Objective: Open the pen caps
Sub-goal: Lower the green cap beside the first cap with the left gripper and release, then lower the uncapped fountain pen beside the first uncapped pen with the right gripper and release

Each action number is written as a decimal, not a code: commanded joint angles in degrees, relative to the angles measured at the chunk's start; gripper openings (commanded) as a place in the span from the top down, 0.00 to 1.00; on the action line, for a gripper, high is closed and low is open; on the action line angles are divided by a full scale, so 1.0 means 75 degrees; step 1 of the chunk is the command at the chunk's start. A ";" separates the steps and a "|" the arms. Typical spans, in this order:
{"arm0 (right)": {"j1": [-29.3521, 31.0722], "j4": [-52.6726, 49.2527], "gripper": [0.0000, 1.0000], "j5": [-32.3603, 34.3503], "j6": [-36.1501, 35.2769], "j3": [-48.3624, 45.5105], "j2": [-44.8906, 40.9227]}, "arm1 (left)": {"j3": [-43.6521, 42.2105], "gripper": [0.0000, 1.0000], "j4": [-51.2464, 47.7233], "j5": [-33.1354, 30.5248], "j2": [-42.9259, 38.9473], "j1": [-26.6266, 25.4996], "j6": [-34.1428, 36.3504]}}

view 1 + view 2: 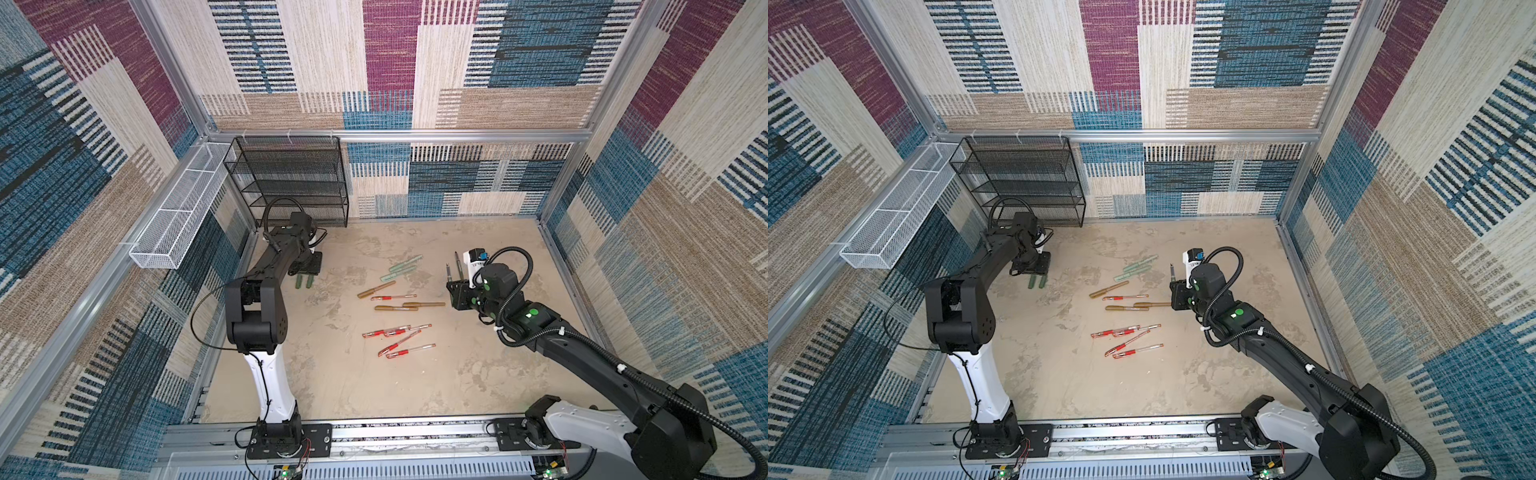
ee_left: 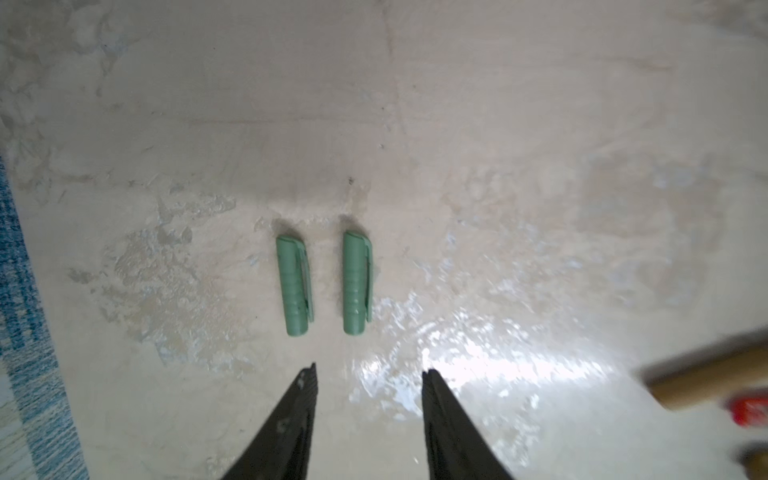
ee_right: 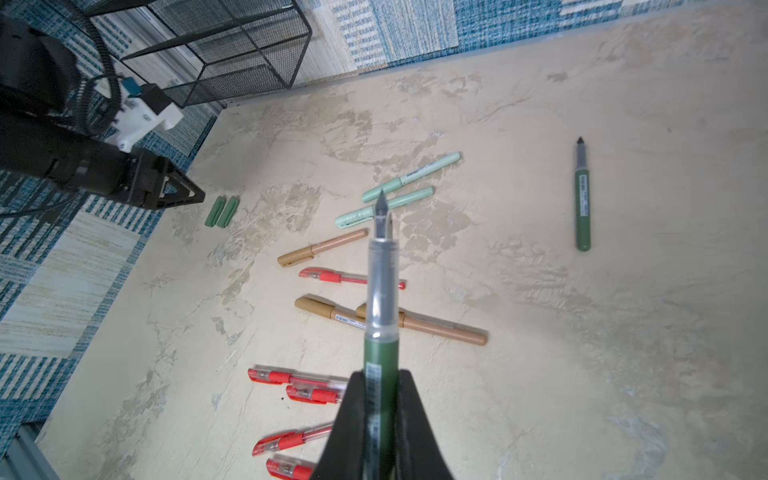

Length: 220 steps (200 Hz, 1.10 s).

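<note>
Before left claw [image 2: 370, 369], green caps [image 2: 295, 286]

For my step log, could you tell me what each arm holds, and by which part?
The right jaws grip the uncapped dark green pen by its green barrel; the left jaws hold nothing.

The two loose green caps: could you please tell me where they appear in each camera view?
Both top views: green caps side by side, just below the left pincer, left of the pale green pens.
Left wrist view: mid-picture, just ahead of the open pincer's tips.
Right wrist view: between the left pincer's tip and the pale green pens, at.
Shared landmark: the left pincer, close by the caps in every view.
</note>
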 commanded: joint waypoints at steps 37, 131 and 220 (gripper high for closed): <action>-0.0806 -0.0539 1.00 -0.0329 -0.0817 0.0938 0.0864 | -0.1798 0.27 0.1043 0.0838 -0.2209 -0.0170 -0.0202; -0.2533 -0.1670 0.99 -0.0633 -0.2518 0.3270 0.3277 | -0.4632 0.03 0.2866 0.2218 -0.5531 -0.0111 -0.0173; -0.3238 -0.2049 0.97 -0.1052 -0.2975 0.4798 0.5731 | -0.5107 0.01 0.3295 0.2983 -0.6190 0.0567 -0.0628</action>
